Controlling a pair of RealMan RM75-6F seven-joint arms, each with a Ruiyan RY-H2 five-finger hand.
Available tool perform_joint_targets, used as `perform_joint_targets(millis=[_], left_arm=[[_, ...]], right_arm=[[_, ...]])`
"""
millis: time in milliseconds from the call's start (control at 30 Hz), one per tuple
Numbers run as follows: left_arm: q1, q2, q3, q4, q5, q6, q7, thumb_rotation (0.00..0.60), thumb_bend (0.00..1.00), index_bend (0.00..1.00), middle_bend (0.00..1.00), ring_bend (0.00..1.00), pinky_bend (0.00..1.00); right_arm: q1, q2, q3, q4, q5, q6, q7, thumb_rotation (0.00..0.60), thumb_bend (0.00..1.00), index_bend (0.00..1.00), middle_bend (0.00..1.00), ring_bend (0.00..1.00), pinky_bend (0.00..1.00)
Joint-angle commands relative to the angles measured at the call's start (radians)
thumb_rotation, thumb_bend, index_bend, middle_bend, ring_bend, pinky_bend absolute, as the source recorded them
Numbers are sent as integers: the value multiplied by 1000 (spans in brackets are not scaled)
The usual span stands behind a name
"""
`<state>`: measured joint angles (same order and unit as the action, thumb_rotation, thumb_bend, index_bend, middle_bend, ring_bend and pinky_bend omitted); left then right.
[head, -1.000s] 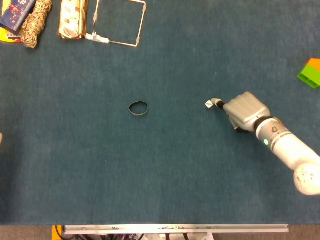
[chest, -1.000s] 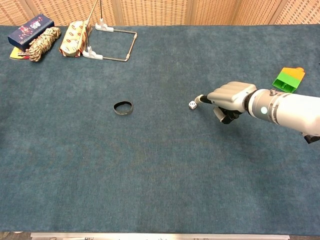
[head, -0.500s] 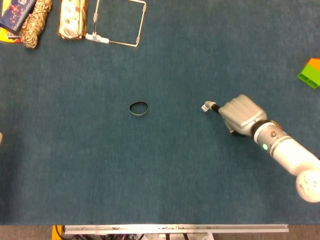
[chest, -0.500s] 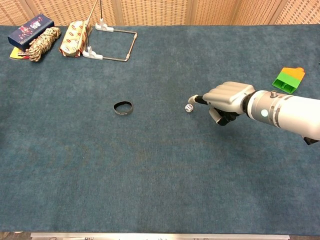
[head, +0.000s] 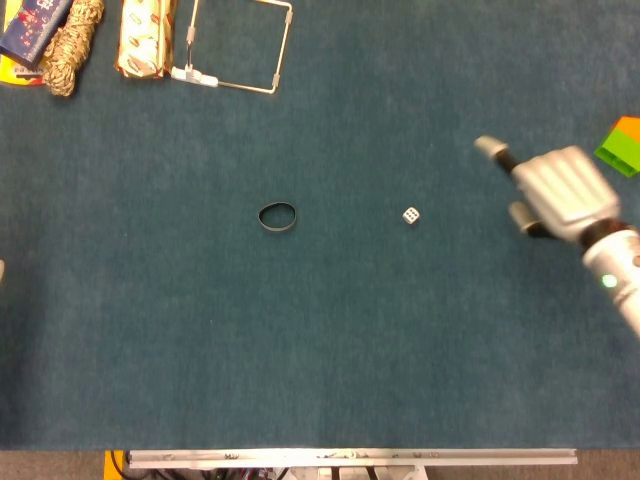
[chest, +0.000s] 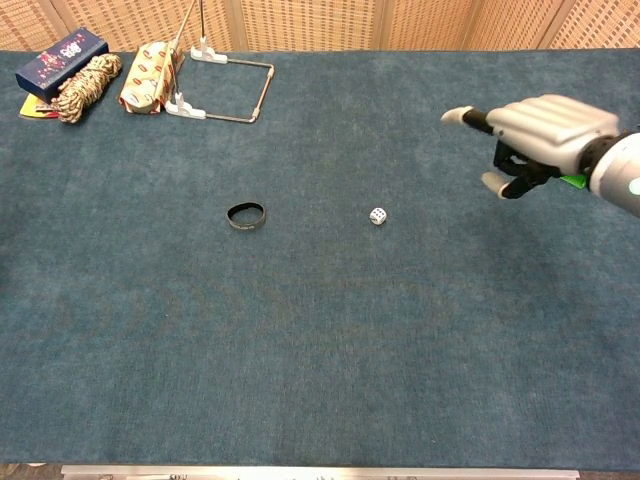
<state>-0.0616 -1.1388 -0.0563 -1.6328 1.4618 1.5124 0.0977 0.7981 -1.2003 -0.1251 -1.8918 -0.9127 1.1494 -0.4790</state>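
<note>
- The table has a dark blue cloth on it, and the part nearest the robot is plain cloth.
- A little white dice with black dots lies flat on the cloth, by itself.
- To the left of the dice, well apart from it, lies a thin dark ring, flat on the cloth.
- The right hand is up above the cloth, to the right of the dice and well apart from it.
- This hand holds nothing. One finger sticks out toward the left, the thumb hangs a bit below, and the other fingers are bent in.
- The green and orange block is the thing nearest to the right hand, and nothing touches the dice.
- A green and orange block sits near the right edge, and in the chest view the hand hides most of it.
- Far back on the left is a wire frame with white ends.
- Just beside the frame lies a shiny wrapped pack.
- Further left is a bundle of rope, next to a dark blue box.
- The left hand shows only as a tip at the left edge of the head view.
</note>
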Motion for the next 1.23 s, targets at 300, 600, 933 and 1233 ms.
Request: perform_joint_targets(millis=[300, 600, 933, 1233], left_arm=[[-3, -5, -6, -2, 0, 6, 5, 600, 227, 208, 301, 299, 241], [0, 1, -1, -17, 9, 10, 11, 600, 227, 206, 298, 294, 225], [5, 1, 8, -28, 32, 25, 20, 600, 227, 206, 298, 294, 224], [7, -1, 10, -43, 40, 30, 32, 600, 227, 206, 298, 294, 224]], right_arm=[[-208, 94, 3, 55, -178, 149, 172, 600, 7, 0, 374, 362, 511], [-313, 100, -7, 112, -296, 205, 199, 600, 4, 0, 0, 0, 103], [-440, 110, -4, 99, -396, 319, 202, 600, 5, 0, 0, 0, 101], [-538, 125, 9, 82, -463, 407, 201, 600, 8, 0, 0, 0, 101]])
